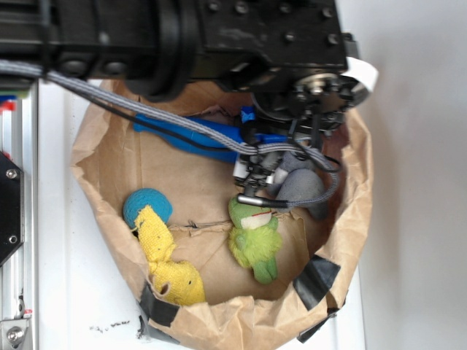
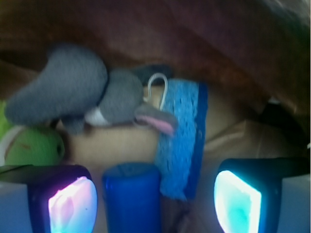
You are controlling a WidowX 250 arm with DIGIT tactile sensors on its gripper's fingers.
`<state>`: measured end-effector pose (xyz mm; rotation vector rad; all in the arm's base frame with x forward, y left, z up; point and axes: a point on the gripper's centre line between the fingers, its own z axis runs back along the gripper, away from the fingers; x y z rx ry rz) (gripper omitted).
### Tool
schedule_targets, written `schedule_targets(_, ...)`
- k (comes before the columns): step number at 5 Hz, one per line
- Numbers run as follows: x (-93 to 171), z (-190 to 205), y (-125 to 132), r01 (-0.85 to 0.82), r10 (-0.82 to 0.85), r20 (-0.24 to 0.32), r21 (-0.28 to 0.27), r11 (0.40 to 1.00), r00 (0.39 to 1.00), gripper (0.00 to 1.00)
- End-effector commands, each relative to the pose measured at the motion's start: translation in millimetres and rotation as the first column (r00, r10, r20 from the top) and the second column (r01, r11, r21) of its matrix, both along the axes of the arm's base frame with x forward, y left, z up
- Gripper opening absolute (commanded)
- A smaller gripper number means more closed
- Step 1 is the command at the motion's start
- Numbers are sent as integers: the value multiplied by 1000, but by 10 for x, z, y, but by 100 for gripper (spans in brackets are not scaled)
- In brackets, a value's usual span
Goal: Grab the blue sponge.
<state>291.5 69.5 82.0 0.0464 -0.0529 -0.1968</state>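
While poised over the blue sponge [image 2: 181, 141], hand [image 2: 155, 199] spread wide, holding nothing. Not yet grabbed: lowering and closing left, clear of the blue bottle [image 2: 131, 196] alongside.

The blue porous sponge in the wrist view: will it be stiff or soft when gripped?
Probably soft: the blue porous sponge has an open, rough texture. Likely light, being thin. It leans on edge between the open fingers, so it may tip.

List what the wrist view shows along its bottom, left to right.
Left finger pad → blue bottle end → blue sponge → right finger pad. The fingers stand apart, with the sponge between them, not touching either.
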Motion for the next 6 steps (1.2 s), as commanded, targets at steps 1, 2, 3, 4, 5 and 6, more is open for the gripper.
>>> schedule_targets(1, -79, 98, -36, -59, 58, 52, 9, 998, 997, 100)
schedule_targets(2, -39, 82, -103, -127, 128, 46, -29, 992, 991, 100)
schedule_targets(3, 33, 58, -109, -167, 169, 50, -36, 985, 984, 100)
schedule_targets(4, 132, -33, -122, -184, 190, 106, -66, 981, 976, 100)
schedule_targets(5, 173, -79, -112, -158, 176, 176, -111, 981, 968, 100)
schedule_targets(6, 184, -52, -93, -160, 176, 152, -114, 981, 972, 100)
